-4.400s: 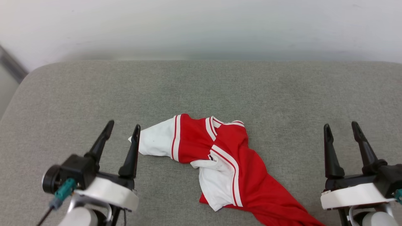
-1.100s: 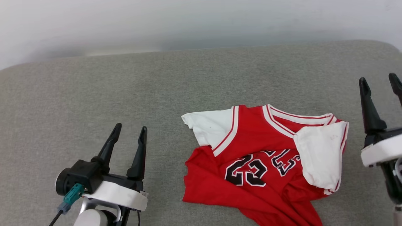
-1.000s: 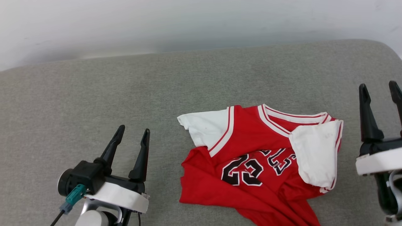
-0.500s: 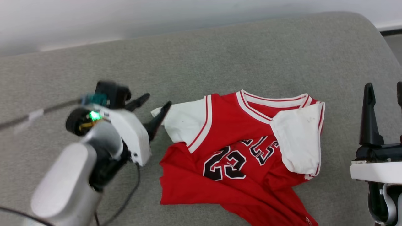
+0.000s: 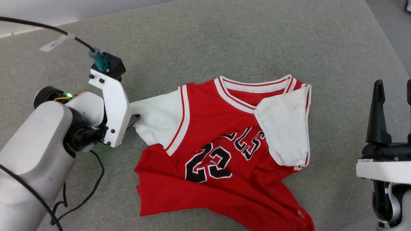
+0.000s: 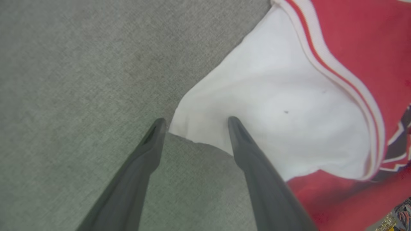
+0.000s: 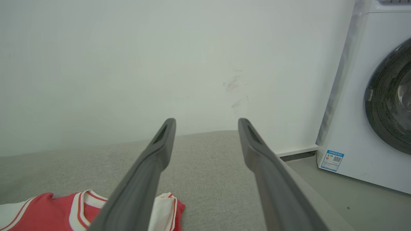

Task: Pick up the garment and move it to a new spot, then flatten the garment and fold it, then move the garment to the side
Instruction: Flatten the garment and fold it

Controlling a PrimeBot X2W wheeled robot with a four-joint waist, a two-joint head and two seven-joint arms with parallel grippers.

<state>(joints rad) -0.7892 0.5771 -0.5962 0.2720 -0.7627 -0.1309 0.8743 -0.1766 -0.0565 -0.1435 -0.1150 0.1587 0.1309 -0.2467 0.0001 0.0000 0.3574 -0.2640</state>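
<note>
Red cloth with white sleeves, the garment point(image 5: 205, 128) lies front up on the grey padded surface point(image 5: 224, 41), its collar away from the robot and its hem rumpled toward the near side. The other sleeve point(image 5: 285, 128) is folded in over the chest, beside the black number.

The left end effector point(image 6: 196, 120) is down at the outer tip of the spread white sleeve point(image 6: 257, 112). It is released, with its jaws wide. In the left wrist view, one finger rests on the white cloth just inside the sleeve's corner. The second sits on the grey fabric just beside that corner, so the corner lies between them, ungrasped.

In the head view, the left arm's pale forearm comes in from the lower left. Its wrist is bent over and aimed sideways at the sleeve, and a black cable point(image 5: 38, 27) trails from it.

The right end effector point(image 5: 394, 109) hangs released and empty, well apart from the garment on its right. Its fingers point away from the robot toward the white wall point(image 7: 128, 64) and a washing machine point(image 7: 369, 128).
</note>
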